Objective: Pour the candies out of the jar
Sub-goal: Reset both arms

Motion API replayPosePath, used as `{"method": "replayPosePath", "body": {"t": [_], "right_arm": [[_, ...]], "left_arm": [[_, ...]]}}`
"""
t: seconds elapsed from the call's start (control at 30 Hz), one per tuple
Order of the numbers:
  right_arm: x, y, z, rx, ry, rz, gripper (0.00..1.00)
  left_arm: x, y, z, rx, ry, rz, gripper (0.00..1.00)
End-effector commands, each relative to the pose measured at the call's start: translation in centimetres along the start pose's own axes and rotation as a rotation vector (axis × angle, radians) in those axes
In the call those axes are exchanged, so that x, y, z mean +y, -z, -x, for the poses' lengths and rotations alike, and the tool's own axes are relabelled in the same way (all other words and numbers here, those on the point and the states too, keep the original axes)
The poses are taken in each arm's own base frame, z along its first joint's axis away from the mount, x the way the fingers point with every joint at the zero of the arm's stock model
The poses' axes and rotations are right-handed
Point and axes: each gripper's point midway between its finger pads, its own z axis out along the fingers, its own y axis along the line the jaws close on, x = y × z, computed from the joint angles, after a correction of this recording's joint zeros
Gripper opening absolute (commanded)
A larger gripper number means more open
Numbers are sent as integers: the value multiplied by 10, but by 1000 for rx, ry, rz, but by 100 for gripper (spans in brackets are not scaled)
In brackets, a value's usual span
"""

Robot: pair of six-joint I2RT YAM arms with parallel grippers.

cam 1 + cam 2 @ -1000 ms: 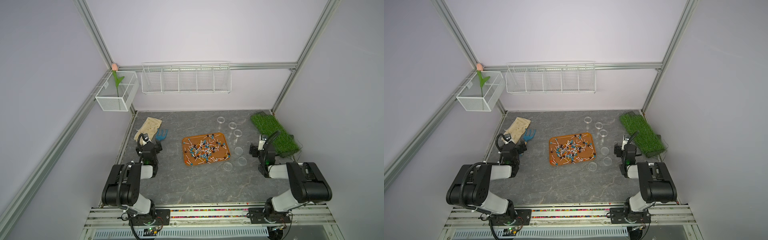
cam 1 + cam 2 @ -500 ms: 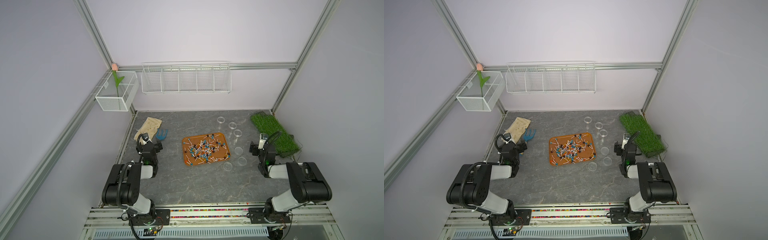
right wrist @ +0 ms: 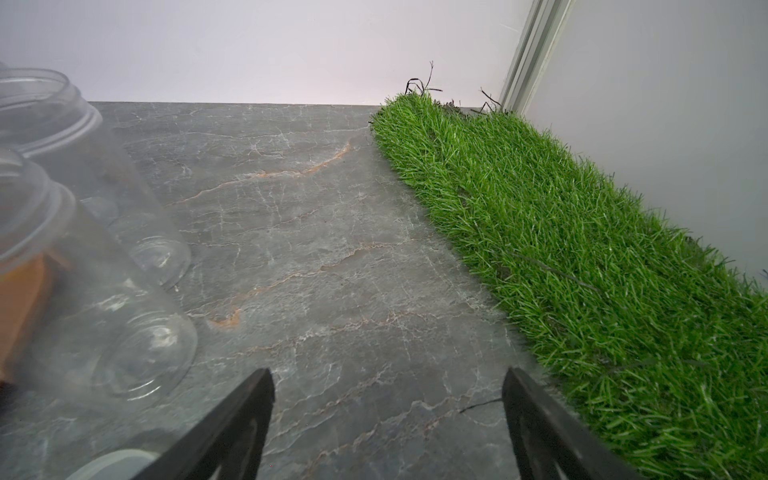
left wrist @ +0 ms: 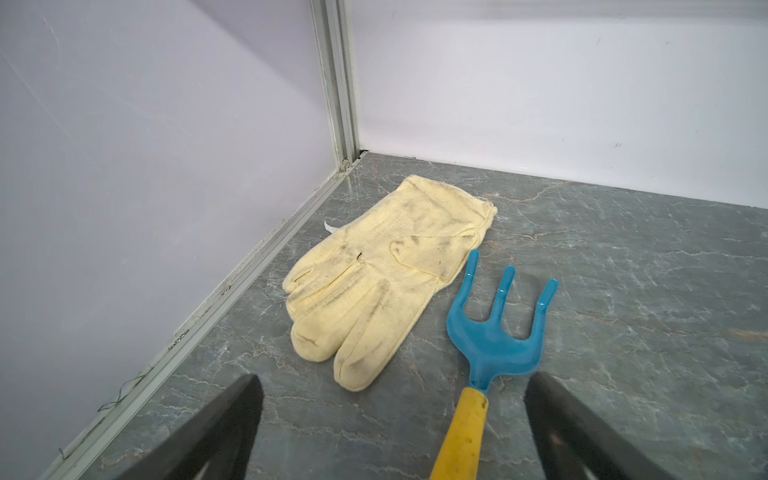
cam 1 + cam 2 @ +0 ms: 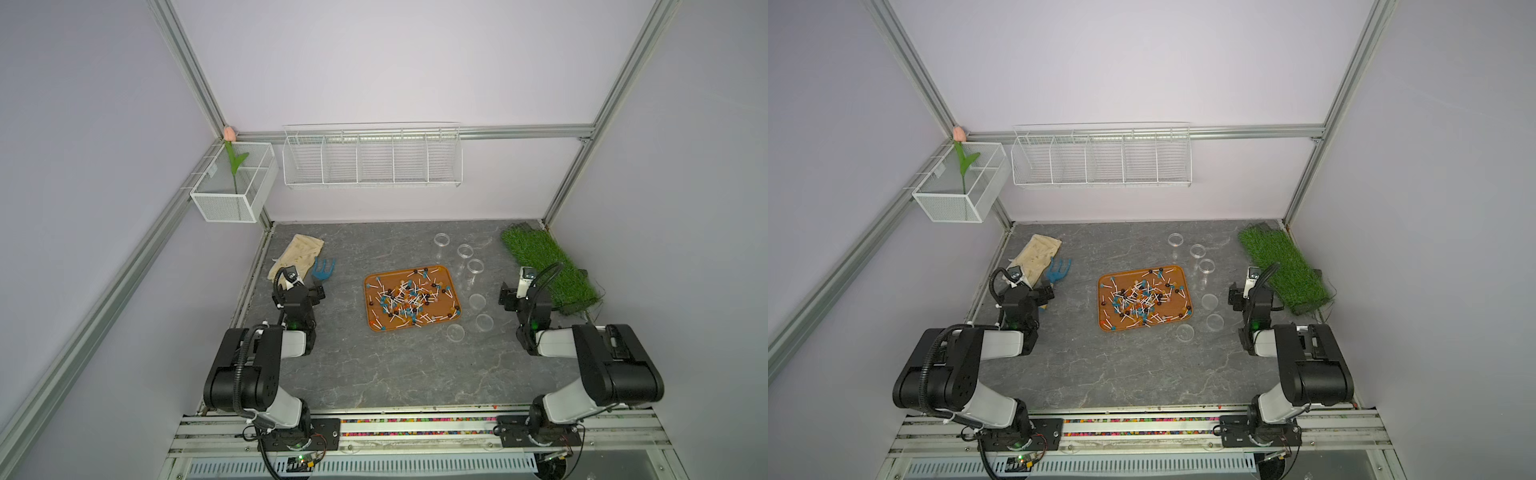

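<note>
With the left gripper [image 4: 395,376] and right gripper [image 3: 386,374] both wide open and holding nothing, the candies [image 5: 409,299] lie strewn on the tray [image 5: 367,307] mid-table, and the clear jars [image 5: 475,267] just right of it look empty, light and slippery, so are best gripped around the body.

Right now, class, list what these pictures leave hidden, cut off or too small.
Rake handle: left wrist view's edge cuts its end; left arm covers it in both top views.
Jars: cut off by right wrist view's edge.
Candies: too small to count in both top views.
</note>
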Motion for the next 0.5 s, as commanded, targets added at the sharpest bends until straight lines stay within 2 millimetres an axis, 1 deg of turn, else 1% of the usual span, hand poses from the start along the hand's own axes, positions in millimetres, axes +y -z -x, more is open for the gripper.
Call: {"method": "replayPosePath", "body": {"t": [0.0, 0.47], "right_arm": [[-1, 2, 4, -21, 8, -11, 89], [-1, 0, 5, -16, 2, -3, 89]], "left_arm": [[-1, 1, -2, -8, 10, -11, 99], [-1, 1, -1, -8, 10, -11, 99]]}}
